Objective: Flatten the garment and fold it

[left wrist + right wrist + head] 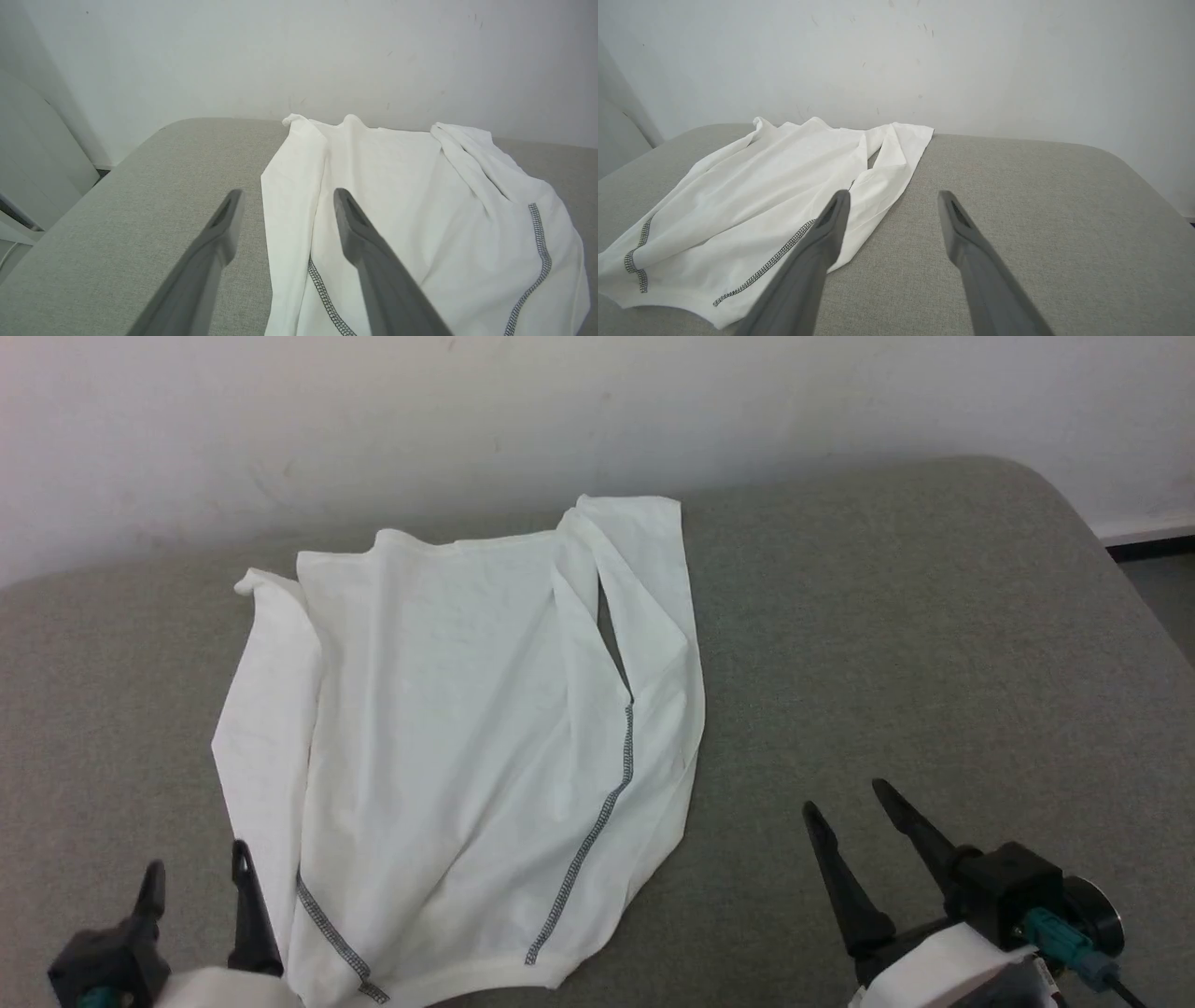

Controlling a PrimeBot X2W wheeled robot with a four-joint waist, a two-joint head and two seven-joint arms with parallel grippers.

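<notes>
Grey table [934, 616] holds the garment [448, 728], long axis running toward the wall [373, 411]; left pincer [198, 859] and right pincer [843, 796] gape empty

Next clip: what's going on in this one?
A two-armed robot faces a white shirt lying rumpled on a grey padded table, with loose folds along both sides. Neither gripper holds it. The left gripper is open at the shirt's near left edge, and the right gripper is open over bare table to the shirt's right. The shirt is not yet flattened or neatly folded.
</notes>
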